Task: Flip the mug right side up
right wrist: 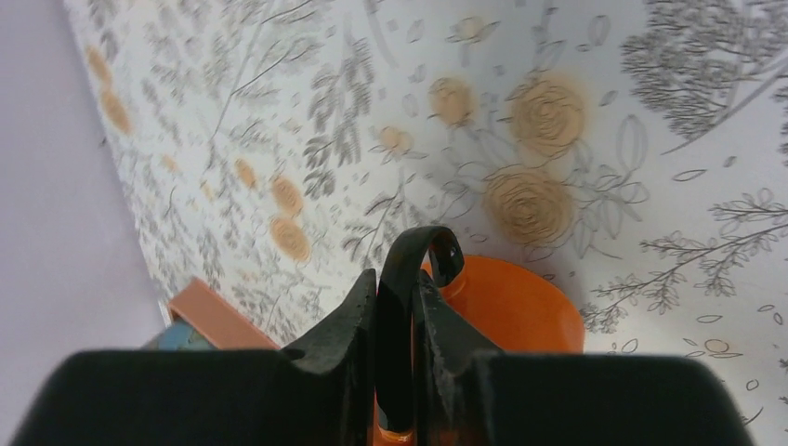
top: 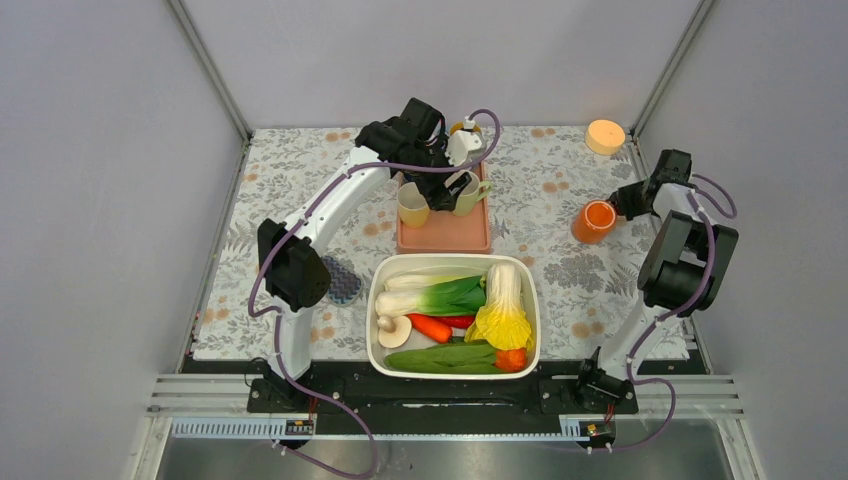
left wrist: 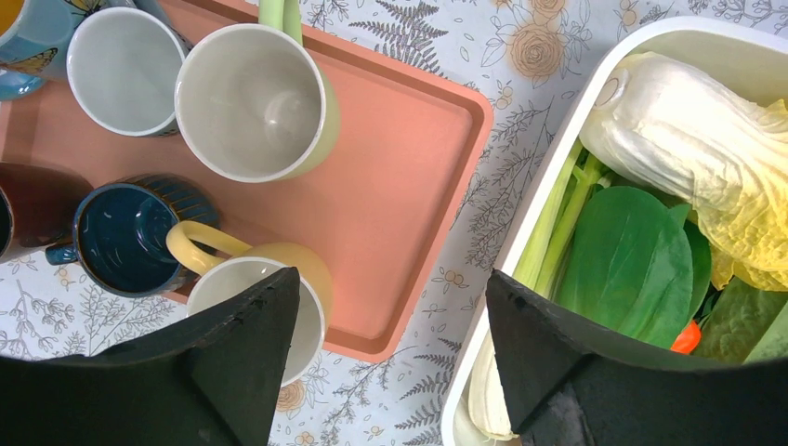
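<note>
Bright, diffuse light from above, shadows soft. Top view sharp; right wrist's near fingers (right wrist: 336, 327) blurry, far tablecloth (right wrist: 232, 139) soft.

A salmon tray (top: 445, 236) is set at the tabletop's (top: 560, 265) far middle, crowded with cups (top: 412, 205). Nearer, a white tub (top: 372, 300) is packed with cabbage (top: 503, 305), greens (top: 440, 358) and carrot (top: 432, 327). A yellow piece (top: 605, 136) is spotted at the far right corner.

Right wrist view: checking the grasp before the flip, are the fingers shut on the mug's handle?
Shut: both fingers pinch the black handle of the orange mug.
</note>
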You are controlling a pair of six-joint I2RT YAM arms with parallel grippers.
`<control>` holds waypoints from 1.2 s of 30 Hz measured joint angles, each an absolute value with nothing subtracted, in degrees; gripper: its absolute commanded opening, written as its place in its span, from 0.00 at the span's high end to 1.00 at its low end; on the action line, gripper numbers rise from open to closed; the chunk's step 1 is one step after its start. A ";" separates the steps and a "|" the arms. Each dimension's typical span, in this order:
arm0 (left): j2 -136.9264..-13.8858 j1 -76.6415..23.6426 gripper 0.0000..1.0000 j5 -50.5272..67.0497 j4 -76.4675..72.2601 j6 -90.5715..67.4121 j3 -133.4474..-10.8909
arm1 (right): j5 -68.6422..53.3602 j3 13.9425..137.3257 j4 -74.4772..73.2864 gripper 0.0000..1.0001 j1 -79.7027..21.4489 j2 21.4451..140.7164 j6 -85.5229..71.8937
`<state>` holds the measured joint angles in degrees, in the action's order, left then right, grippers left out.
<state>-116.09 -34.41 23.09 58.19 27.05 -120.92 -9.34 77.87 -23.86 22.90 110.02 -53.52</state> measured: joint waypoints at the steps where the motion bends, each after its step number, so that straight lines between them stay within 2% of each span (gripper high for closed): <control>1: -116.09 -34.39 0.23 23.11 58.19 26.76 -120.92 | -10.26 77.58 -23.16 1.00 22.70 109.19 -51.75; 11: -116.09 -33.21 0.23 25.32 55.59 20.49 -120.95 | -19.42 67.88 -9.45 1.00 14.44 94.94 -35.66; 18: -117.05 -31.75 0.21 29.43 53.32 11.88 -122.91 | -22.33 67.72 -8.91 1.00 7.55 90.43 -24.58; 27: -118.61 -31.42 0.15 37.54 47.51 -1.43 -125.60 | -27.20 70.30 -8.84 1.00 3.42 84.23 -26.57; 36: -118.58 -30.87 0.12 47.44 37.21 -17.76 -127.92 | -32.93 72.53 1.45 1.00 -2.92 78.50 -35.42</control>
